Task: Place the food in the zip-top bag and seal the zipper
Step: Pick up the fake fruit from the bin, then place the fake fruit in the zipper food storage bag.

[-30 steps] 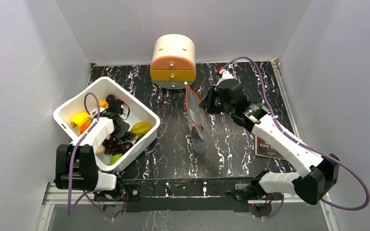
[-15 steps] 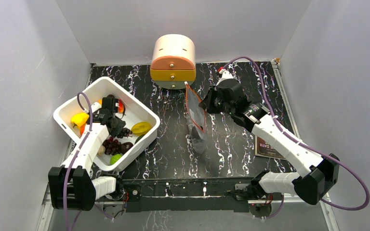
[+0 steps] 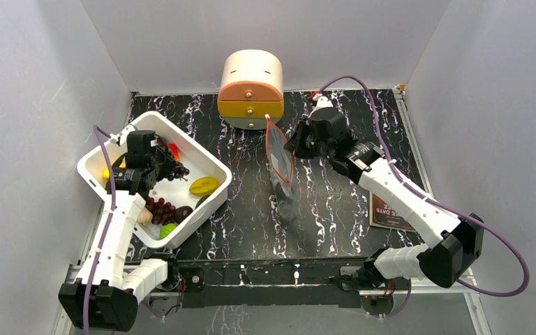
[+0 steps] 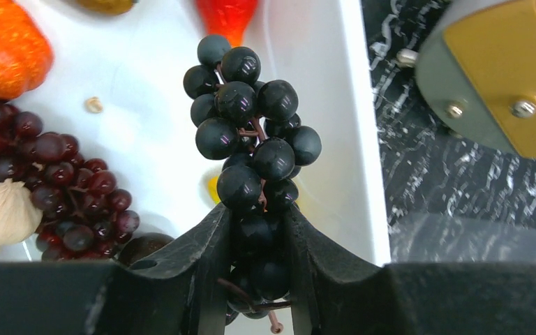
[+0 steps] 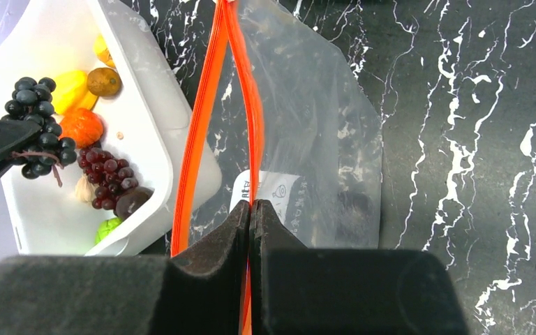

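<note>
My left gripper [image 4: 257, 241] is shut on a dark purple grape bunch [image 4: 251, 132] and holds it above the white tub [image 3: 206, 160]; the bunch also shows in the top view [image 3: 172, 167]. My left gripper in the top view [image 3: 155, 166] is over the tub's middle. My right gripper [image 5: 250, 209] is shut on one side of the red-orange zipper rim [image 5: 251, 112] of the clear zip-top bag [image 5: 321, 139] and holds it up with the mouth open. The bag hangs at the table's middle [image 3: 280, 157]. More food lies in the tub: red grapes [image 4: 63, 181], an orange piece [image 4: 3, 49], garlic [image 4: 3, 213].
A round peach and yellow drawer box [image 3: 250, 89] stands at the back middle, just behind the bag. A brown card [image 3: 384, 213] lies on the black marbled table under my right arm. Grey walls close in the left, back and right sides.
My left gripper has lifted the dark grape bunch out of the tub. My right gripper has shifted slightly left and back with the bag.
</note>
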`<state>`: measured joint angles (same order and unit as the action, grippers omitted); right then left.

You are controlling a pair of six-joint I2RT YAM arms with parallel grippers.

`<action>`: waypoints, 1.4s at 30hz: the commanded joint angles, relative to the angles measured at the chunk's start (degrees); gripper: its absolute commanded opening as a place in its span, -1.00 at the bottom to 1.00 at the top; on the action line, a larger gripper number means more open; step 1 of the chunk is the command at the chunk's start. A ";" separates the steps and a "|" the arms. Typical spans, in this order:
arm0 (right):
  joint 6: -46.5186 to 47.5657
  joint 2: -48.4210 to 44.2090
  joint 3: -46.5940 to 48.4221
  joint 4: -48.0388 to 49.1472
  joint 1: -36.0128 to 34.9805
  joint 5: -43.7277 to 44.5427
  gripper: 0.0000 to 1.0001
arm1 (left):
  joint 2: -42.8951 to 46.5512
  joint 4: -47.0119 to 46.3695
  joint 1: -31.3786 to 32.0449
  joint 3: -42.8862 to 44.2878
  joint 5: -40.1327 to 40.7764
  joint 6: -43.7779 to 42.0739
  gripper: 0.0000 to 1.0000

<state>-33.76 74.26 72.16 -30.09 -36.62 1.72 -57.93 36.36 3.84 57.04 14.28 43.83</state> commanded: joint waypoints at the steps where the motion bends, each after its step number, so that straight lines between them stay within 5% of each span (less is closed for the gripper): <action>1: -2.02 1.76 3.39 1.07 0.07 -0.21 -1.00 | 2.47 -3.70 -0.31 2.44 -8.27 -5.29 -0.52; 15: -7.36 4.16 2.27 6.22 0.06 -6.82 -1.00 | 1.84 -19.02 2.38 1.76 -31.09 -0.31 -0.50; 36: -10.44 3.52 0.96 15.10 0.10 -10.53 -1.00 | -5.54 -48.34 24.55 -4.09 -41.76 11.27 -0.43; 42: -9.90 0.95 -0.12 18.61 0.09 -12.37 -1.00 | -7.75 -37.78 25.66 -1.47 -34.31 6.37 -0.45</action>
<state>-44.05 79.11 72.20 -17.58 -36.62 -9.87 -65.19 -7.05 29.06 53.15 -24.23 53.74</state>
